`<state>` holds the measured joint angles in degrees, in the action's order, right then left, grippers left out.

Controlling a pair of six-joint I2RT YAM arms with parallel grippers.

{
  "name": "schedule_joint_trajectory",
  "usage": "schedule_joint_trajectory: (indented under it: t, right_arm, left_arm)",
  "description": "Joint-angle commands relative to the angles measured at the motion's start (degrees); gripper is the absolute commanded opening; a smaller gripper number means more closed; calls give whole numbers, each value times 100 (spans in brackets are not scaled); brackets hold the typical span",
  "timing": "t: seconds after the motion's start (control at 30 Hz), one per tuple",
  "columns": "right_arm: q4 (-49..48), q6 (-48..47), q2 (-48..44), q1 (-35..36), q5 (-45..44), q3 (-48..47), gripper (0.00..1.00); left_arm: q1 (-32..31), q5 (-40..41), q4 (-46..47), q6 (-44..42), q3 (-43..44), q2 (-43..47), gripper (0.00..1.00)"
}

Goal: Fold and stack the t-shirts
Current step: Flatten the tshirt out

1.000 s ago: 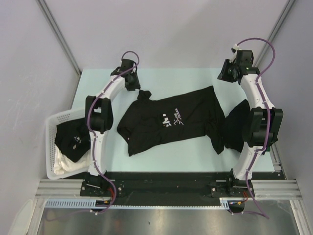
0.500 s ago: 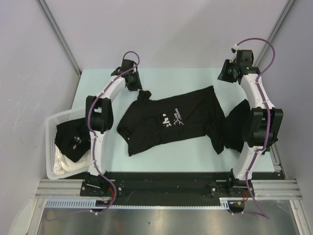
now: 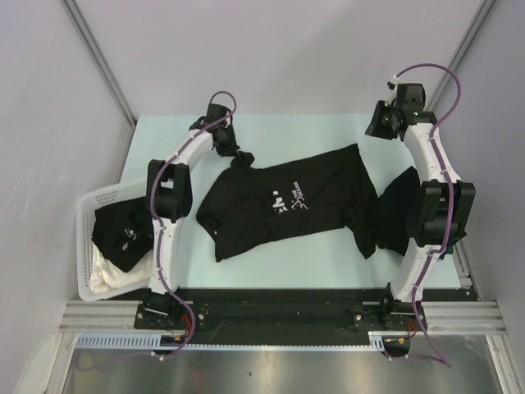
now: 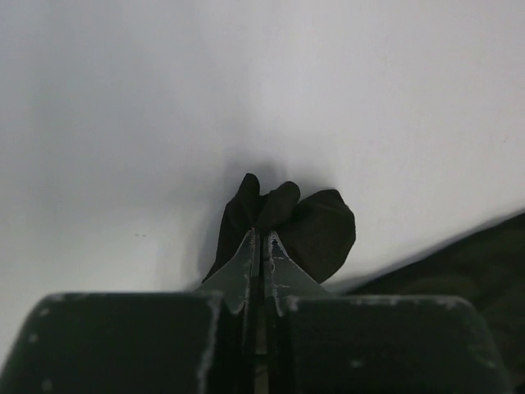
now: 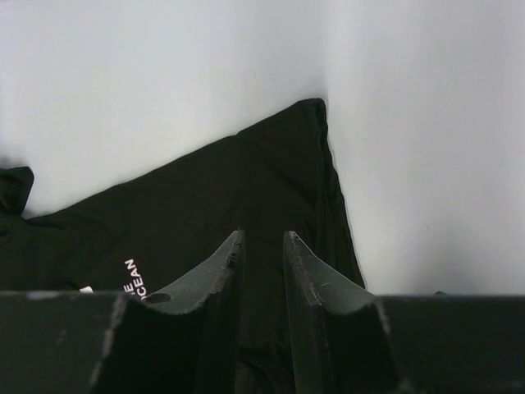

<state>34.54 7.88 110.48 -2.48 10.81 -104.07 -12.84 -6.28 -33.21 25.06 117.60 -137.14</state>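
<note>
A black t-shirt (image 3: 287,201) with white chest lettering lies spread across the middle of the table. Its far-left sleeve (image 4: 316,226) is bunched up at the tips of my left gripper (image 4: 262,235), whose jaws are pressed together on the fabric. Seen from above, the left gripper (image 3: 234,153) sits at that sleeve. My right gripper (image 5: 262,238) stands open with nothing between its fingers, off the far-right corner of the t-shirt (image 5: 205,197). In the top view the right gripper (image 3: 380,128) is near the table's back right.
A second black t-shirt (image 3: 396,209) lies folded under the right arm at the table's right edge. A white lattice basket (image 3: 86,215) at the left edge holds another black t-shirt (image 3: 119,234) and a white cloth (image 3: 102,277).
My left gripper has moved slightly right onto the sleeve and shut on it. The right arm has not moved.
</note>
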Motion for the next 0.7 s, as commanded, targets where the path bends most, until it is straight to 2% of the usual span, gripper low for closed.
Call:
schedule_joint_trajectory:
  t: [0.0, 0.2, 0.43, 0.67]
  right_arm:
    - [17, -41, -123, -24, -79, -272, 30]
    - [-79, 73, -105, 28, 0, -228, 30]
    - [-255, 240, -18, 195, 88, -201, 30]
    - [-370, 398, 211, 361, 255, -359, 30]
  left_arm:
    - [-34, -145, 280, -18, 8, 12, 0]
    - [-25, 162, 254, -220, -35, 433, 0]
    - [80, 785, 26, -467, -229, 1355, 0]
    - [299, 1181, -273, -555, -659, 2077, 0]
